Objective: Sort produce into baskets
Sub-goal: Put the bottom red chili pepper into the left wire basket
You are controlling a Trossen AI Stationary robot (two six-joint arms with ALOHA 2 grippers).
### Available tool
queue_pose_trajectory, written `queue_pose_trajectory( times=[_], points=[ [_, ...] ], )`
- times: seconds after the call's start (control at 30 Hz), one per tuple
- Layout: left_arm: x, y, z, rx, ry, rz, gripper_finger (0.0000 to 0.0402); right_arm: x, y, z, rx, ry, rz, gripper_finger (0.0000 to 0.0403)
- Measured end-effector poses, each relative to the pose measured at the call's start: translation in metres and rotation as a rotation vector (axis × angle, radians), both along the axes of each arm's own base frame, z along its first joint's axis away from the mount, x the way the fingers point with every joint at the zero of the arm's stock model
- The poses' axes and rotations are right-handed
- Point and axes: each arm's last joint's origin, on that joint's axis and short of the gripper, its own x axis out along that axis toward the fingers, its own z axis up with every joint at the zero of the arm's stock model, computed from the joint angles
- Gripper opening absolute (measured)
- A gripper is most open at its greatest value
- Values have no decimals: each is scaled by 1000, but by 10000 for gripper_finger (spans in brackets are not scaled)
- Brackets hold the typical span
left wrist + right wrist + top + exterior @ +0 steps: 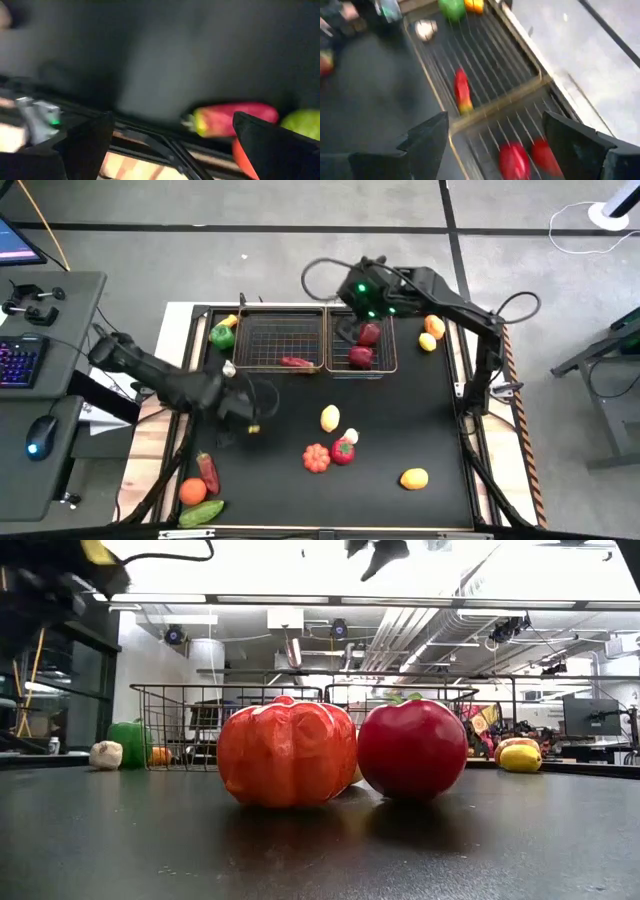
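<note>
Two wire baskets stand side by side at the table's far edge. The left basket (278, 340) holds a long red pepper (296, 362). The right basket (385, 350) holds two red apples (369, 333). My right gripper (350, 320) hangs open and empty above the baskets' shared wall (495, 120). My left gripper (245, 420) is open and empty, low over the mat at left centre (172, 120). A lemon (330, 418), a garlic (351, 436), a red tomato (343, 451) and a small pumpkin (316, 457) lie on the mat.
A long red pepper (207, 470), an orange (192, 491) and a cucumber (200, 512) lie near the front left corner. A lemon (414, 478) lies front right, and an orange and a lemon (434, 326) lie right of the baskets. A green pepper (222, 336) and a garlic (229, 368) lie left of them.
</note>
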Motion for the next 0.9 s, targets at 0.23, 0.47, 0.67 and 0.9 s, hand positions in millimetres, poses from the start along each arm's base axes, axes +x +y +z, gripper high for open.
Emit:
queue_pose_trajectory(
  times=[0.23, 0.47, 0.67, 0.9],
  points=[
    [-18, -62, -8, -170, -12, -307, 395, -37, 24, -5, -21, 99, 28, 314],
    [-29, -80, -10, -114, -148, -744, 395, -63, 41, -28, 18, -46, -16, 314],
    [-30, -80, -13, -150, -146, -928, 395, -85, 60, -65, 110, -86, -73, 314],
    [-36, -77, -37, -168, -124, -1069, 395, -97, 86, -101, 220, -161, -128, 314]
  ],
)
